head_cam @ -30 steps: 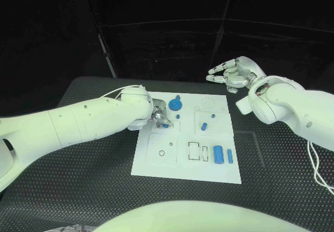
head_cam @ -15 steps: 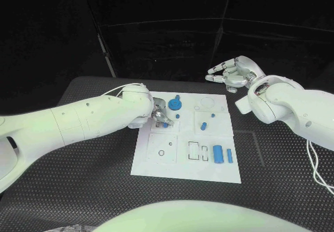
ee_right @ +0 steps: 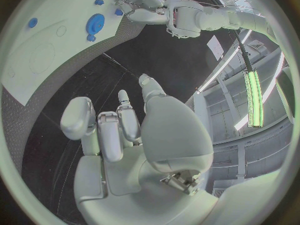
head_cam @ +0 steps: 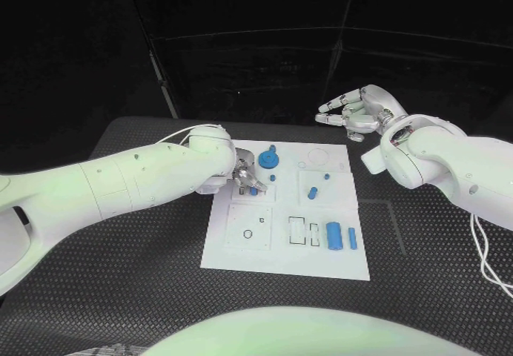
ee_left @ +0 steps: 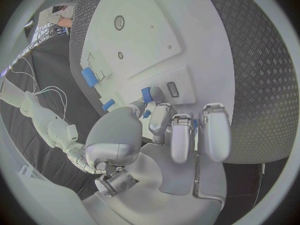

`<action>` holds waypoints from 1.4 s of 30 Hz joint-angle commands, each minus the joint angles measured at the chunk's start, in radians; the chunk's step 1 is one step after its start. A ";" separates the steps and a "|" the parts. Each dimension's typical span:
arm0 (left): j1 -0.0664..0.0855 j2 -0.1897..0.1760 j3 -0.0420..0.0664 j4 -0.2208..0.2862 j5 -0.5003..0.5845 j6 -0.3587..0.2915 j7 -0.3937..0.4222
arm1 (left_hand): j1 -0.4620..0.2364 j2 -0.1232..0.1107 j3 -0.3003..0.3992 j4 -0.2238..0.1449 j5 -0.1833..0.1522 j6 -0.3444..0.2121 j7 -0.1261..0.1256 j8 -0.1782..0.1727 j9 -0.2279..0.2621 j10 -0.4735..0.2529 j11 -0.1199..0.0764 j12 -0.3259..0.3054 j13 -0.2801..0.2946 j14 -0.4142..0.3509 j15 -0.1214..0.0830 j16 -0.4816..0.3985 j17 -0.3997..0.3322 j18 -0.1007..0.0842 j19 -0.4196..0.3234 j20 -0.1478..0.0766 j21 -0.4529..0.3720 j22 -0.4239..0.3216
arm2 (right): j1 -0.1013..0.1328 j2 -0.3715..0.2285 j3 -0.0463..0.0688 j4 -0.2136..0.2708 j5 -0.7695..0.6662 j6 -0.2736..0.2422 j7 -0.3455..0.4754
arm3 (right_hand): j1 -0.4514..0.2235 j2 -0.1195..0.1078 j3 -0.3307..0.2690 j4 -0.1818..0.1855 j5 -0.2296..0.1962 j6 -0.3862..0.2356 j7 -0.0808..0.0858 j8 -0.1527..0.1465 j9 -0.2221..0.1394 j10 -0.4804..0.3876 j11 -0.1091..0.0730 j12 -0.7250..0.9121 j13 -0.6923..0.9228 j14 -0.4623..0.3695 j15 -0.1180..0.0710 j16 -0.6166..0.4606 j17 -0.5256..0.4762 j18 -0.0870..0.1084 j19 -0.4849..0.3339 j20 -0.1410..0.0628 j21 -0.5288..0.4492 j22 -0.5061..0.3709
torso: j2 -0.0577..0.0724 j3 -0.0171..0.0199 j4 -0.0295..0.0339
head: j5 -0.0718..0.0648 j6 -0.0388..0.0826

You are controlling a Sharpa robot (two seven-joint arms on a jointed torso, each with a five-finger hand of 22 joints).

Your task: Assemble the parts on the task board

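The white task board (head_cam: 248, 256) lies in the middle of the table. My left hand (head_cam: 246, 179) is down on its far left part, fingertips at a small recess (ee_left: 173, 89). A small blue part (ee_left: 147, 94) sits pinched at the thumb tip. Other blue parts on the board are a round geared piece (head_cam: 268, 157), a small stud (head_cam: 275, 178), a short peg (head_cam: 313, 194), a cylinder (head_cam: 334, 236) and a thin bar (head_cam: 353, 237). My right hand (head_cam: 358, 111) hangs raised beyond the board's far right corner, fingers loosely apart, holding nothing. The right wrist view shows the board (ee_right: 37, 55) and the geared piece (ee_right: 95, 22).
The board has empty round holes (head_cam: 248, 234) and rectangular slots (head_cam: 299, 231) near its front. Black textured table (head_cam: 118, 282) surrounds it on all sides, with its far edge just behind the board.
The left hand has shifted very slightly over the same recess. The right hand has stayed raised in place.
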State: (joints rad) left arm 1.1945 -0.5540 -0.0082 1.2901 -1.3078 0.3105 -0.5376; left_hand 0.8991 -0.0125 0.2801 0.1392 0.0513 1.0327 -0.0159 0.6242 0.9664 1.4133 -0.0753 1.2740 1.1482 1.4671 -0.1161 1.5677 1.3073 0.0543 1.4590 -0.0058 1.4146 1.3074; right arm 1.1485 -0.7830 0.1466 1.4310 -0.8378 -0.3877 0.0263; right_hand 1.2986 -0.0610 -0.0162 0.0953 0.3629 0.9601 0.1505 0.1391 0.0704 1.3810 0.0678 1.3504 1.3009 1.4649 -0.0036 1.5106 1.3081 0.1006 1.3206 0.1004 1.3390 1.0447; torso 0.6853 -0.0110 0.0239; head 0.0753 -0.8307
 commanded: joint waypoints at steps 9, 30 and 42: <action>-0.016 -0.022 -0.011 0.014 0.001 0.042 -0.020 | -0.052 -0.006 -0.080 0.053 -0.004 -0.005 0.004 -0.010 0.005 -0.008 0.002 -0.009 -0.009 0.104 -0.004 0.003 0.263 -0.005 -0.002 -0.001 -0.010 0.097 | 0.002 -0.001 0.001 0.001 -0.004 0.005 0.002 | -0.010 -0.003 -0.007 -0.001 -0.004 -0.004 -0.002 0.006 -0.001 -0.005 -0.004 -0.002 -0.002 0.074 -0.008 -0.005 0.117 -0.001 0.001 -0.005 -0.006 -0.001 | 0.000 -0.0014 0.0010 | -0.003 0.003; -0.016 -0.066 0.020 0.061 0.073 -0.104 -0.011 | 0.003 0.010 -0.244 0.145 -0.004 -0.027 0.027 -0.104 -0.059 -0.033 0.020 -0.037 -0.047 0.104 0.009 0.003 0.263 0.001 -0.017 0.009 -0.041 0.077 | 0.002 0.003 0.001 -0.006 -0.004 0.007 0.002 | -0.014 -0.002 -0.009 0.002 -0.003 -0.005 -0.002 0.006 -0.001 -0.005 -0.004 -0.002 -0.002 0.074 -0.008 -0.005 0.117 -0.001 0.001 -0.005 -0.006 -0.002 | 0.000 0.0005 0.0008 | 0.001 0.003; -0.017 -0.079 0.020 0.084 0.122 -0.095 -0.009 | 0.130 0.053 -0.240 0.095 -0.003 -0.033 0.041 -0.158 -0.108 -0.044 0.032 -0.049 -0.064 0.104 0.020 0.003 0.263 0.005 -0.024 0.019 -0.057 0.067 | 0.001 0.004 0.001 -0.010 -0.004 0.010 0.003 | -0.014 -0.002 -0.009 0.002 -0.003 -0.005 -0.002 0.006 -0.001 -0.005 -0.004 -0.002 -0.002 0.074 -0.008 -0.005 0.117 -0.001 0.001 -0.005 -0.006 -0.002 | 0.000 -0.0002 0.0006 | 0.000 0.002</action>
State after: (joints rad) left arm 1.1766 -0.6329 0.0112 1.3696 -1.2218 0.2202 -0.5440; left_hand 1.0209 0.0397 0.0418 0.2396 0.0510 0.9990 0.0219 0.4706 0.8599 1.3736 -0.0429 1.2303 1.0852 1.4672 -0.1014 1.5677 1.3073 0.0543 1.4374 0.0085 1.3622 1.3073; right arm 1.1483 -0.7801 0.1465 1.4201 -0.8393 -0.3852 0.0243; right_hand 1.2946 -0.0656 -0.0201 0.0992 0.3629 0.9602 0.1505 0.1391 0.0704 1.3810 0.0678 1.3504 1.2999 1.4649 -0.0035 1.5106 1.3076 0.1007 1.3206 0.1004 1.3390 1.0441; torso 0.6854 -0.0108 0.0244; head 0.0761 -0.8283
